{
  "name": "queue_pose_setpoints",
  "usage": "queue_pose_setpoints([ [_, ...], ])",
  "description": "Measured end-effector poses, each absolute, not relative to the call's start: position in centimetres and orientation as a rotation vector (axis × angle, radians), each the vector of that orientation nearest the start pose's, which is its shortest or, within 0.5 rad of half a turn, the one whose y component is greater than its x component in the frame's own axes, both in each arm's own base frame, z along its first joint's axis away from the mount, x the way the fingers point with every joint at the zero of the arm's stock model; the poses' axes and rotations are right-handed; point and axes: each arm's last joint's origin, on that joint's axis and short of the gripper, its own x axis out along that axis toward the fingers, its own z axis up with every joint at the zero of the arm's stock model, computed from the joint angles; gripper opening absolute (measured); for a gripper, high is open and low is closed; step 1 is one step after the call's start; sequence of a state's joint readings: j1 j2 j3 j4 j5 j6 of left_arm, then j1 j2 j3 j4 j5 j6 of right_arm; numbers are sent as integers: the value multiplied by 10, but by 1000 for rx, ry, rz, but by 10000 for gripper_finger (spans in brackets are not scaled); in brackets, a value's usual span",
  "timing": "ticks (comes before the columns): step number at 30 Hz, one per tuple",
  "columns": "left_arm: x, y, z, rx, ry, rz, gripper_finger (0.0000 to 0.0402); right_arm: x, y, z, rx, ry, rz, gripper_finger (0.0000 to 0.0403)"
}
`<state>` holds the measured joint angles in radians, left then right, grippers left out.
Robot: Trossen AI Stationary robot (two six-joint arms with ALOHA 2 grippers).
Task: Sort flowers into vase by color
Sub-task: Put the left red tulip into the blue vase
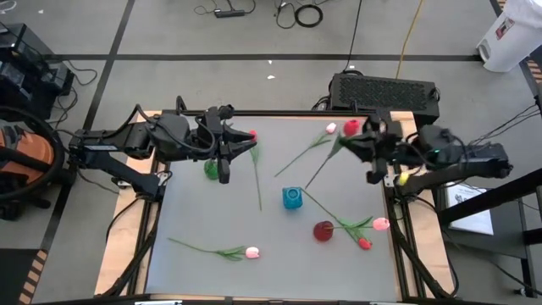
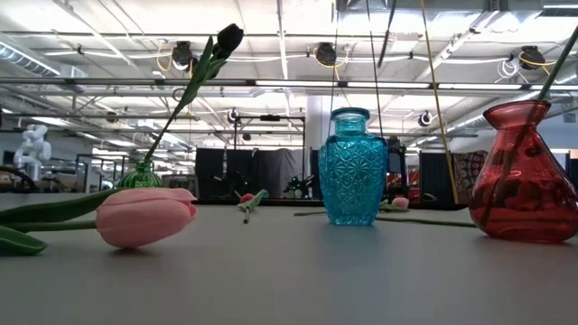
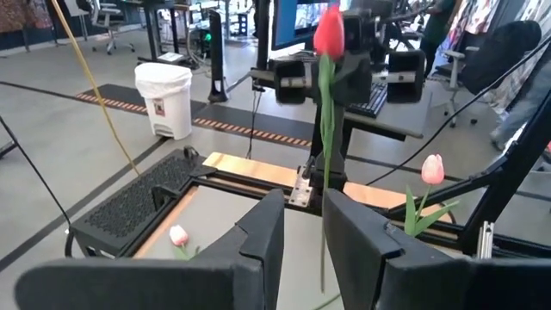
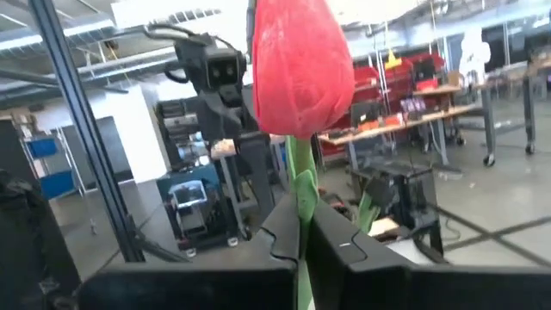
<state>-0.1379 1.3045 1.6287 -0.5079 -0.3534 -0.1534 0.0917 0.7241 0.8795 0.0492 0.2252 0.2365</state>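
My right gripper [image 1: 356, 140] at the far right is shut on a red flower [image 4: 301, 69], whose head stands above the fingers. My left gripper [image 3: 303, 207] hovers open at the far left, facing it and holding nothing. Below it a second red flower [image 1: 257, 169] lies flat on the table. Beside it, the green vase [image 2: 140, 176] holds a near-black flower [image 2: 228, 41]. The blue vase [image 1: 292, 198] stands mid-table. The red vase [image 2: 528, 171] holds a stem that leans right. My right gripper pinches the red flower's stem [image 4: 300, 207] just below the head, between its two shut fingers. The fingers come about level from the table's right and lie across the stem. The head stands upright above them, and the lower stem [image 1: 322, 168] slants down toward the table's middle.
One pink flower [image 1: 330, 129] lies near the far edge, and another [image 2: 144, 217] lies at the near left. A pink head [image 1: 381, 224] and a red head [image 1: 364, 243] show just right of the red vase. A black box [image 1: 385, 89] sits behind the table.
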Motion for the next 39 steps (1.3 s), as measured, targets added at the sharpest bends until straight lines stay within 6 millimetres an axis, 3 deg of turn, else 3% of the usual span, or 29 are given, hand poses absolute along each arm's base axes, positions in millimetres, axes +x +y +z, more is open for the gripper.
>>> queue_pose_setpoints([
  [16,256,-25,475,-130,167,230,91,194,12,378,287,-155,-95,0],
  [39,256,-25,475,-127,171,231,91,230,15,352,243,-19,-114,0],
])
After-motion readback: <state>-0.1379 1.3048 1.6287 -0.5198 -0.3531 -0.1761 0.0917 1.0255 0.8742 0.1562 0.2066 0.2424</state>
